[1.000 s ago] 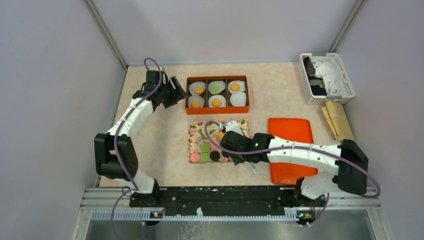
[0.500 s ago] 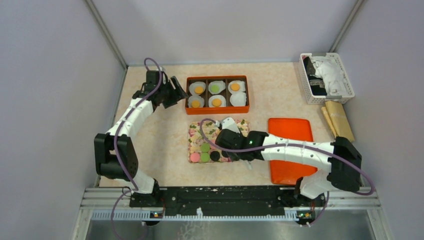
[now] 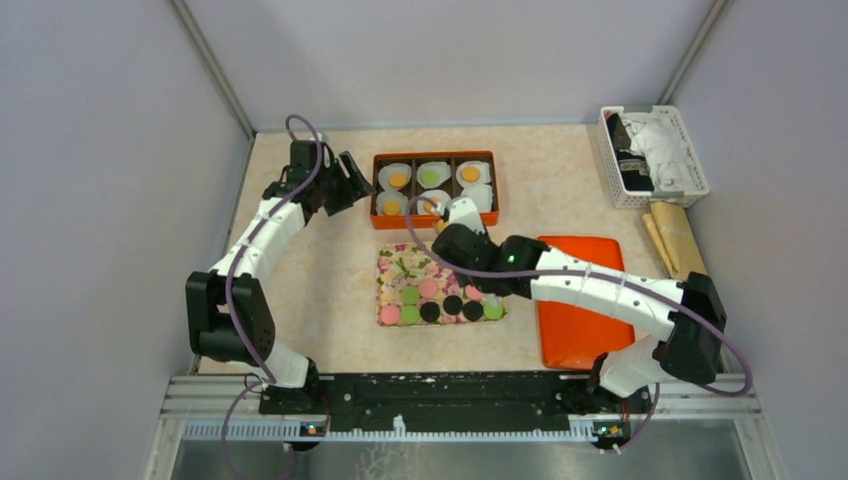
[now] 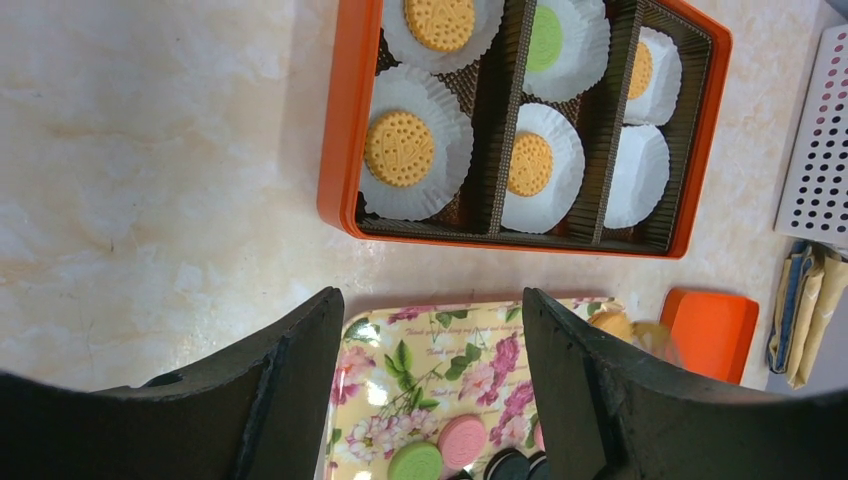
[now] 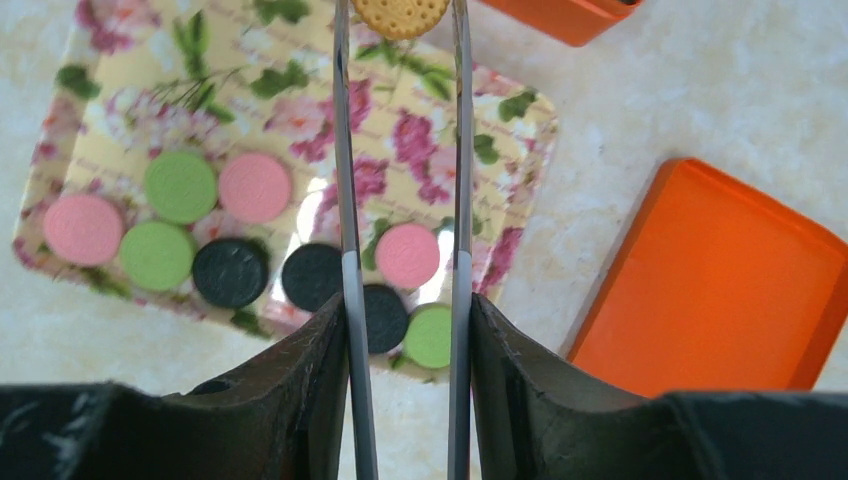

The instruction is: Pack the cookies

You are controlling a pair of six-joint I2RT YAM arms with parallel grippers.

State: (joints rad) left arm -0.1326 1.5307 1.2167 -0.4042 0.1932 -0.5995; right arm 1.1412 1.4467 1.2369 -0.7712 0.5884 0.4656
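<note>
My right gripper [image 5: 401,30] is closed on an orange cookie [image 5: 402,12], pinched by its edges at the very fingertips, just short of the orange box [image 4: 340,150] on its near side. An empty paper cup [image 4: 637,175] sits in the box's near right compartment. My left gripper [image 4: 430,300] hangs open and empty off the box's near left corner. Five other cookies are already in the box; the rest lie on the floral tray [image 5: 500,130], nearer than the box. So thin a hold could let the cookie tip or slip. Released off-centre, I judge it lands on a divider [image 4: 511,110] or crumples the cup.
</note>
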